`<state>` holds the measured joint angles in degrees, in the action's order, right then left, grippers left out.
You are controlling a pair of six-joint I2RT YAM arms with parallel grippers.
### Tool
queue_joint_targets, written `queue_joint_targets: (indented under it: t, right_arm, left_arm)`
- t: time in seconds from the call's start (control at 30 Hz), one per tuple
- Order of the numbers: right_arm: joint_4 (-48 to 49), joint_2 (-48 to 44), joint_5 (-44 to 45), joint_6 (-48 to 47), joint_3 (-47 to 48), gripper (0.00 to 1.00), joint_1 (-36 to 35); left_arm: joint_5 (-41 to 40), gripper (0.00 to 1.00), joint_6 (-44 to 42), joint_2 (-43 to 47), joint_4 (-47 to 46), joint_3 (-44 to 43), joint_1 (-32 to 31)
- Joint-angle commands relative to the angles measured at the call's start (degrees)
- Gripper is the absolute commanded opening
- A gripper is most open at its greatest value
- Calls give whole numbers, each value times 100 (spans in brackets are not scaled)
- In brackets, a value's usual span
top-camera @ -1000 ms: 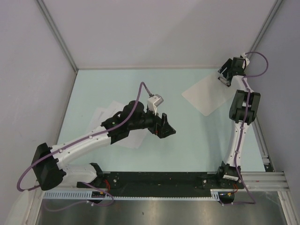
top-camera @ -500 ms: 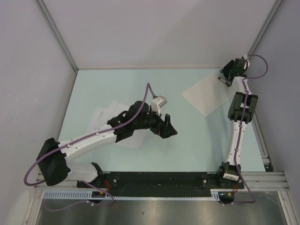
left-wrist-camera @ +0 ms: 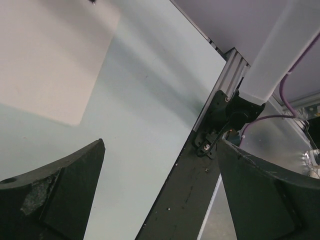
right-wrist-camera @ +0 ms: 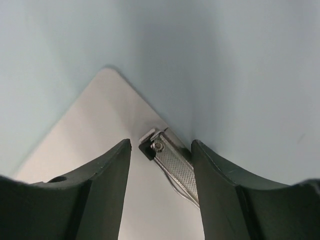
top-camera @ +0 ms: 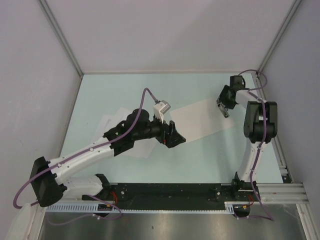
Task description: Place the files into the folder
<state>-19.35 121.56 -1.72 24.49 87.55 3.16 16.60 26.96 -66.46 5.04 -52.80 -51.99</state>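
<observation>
our right tool straddles the folder's clip near the desk's right edge, probably to drag the folder left; grip unclear. left tool hovers wide.

The files lie mostly under the left arm — print unreadable.

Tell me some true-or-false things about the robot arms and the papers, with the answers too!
1. The left gripper is open with nothing in it. True.
2. The folder has words printed on it. False: it is plain white.
3. The right gripper has a finger on each side of the folder's metal clip. True.
4. The files lie on top of the folder. False: they lie apart from it, off to the left, partly under the left arm.
</observation>
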Motion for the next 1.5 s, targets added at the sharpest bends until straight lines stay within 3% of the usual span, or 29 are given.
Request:
queue_joint_targets:
  t: [0.0, 0.2, 0.3, 0.43, 0.57, 0.67, 0.87, 1.0, 1.07, 1.3, 1.47]
  right_arm:
    - [-666, -938, 828, -507, -1221, 57, -859]
    - [-1184, -1905, 1980, -638, -1688, 62, -1747]
    - [-1395, -2267, 2395, -735, -1785, 66, -2090]
    - [-1177, -2698, 2247, -893, -2145, 81, -2214]
    - [-939, -2515, 1771, -1104, -2207, 81, -2240]
    - [-737, -2261, 1789, -1227, -2207, 81, -2372]
    - [-596, -1899, 1955, -1324, -2189, 75, -2320]
    - [-657, -1785, 2131, -1324, -2189, 56, -2214]
    - [-719, -1723, 2167, -1324, -2198, 53, -2127]
    - [-1087, -1644, 2351, -1350, -2233, 23, -1837]
    - [-1351, -1889, 2702, -1421, -2286, 14, -1775]
  left_arm:
    - [-113, 99, 81, 124, -134, 164, -31]
    - [-666, 100, -24, 55, -21, 209, -31]
    - [-1385, 100, 168, -183, 269, 33, -22]
    - [-1494, 99, 774, -500, -150, 225, 197]
    - [-1300, 95, 1320, -518, -828, 603, 610]
    - [-1536, 96, 1251, -413, -663, 604, 698]
    - [-1642, 98, 1303, 132, -293, 999, 1120]
    - [-1642, 98, 1303, 676, -240, 1359, 1366]
    - [-1642, 98, 1303, 809, -214, 1447, 1454]
    - [-1634, 99, 1303, 1099, -135, 1518, 1604]
    - [-1888, 98, 1277, 1275, -91, 1535, 1683]
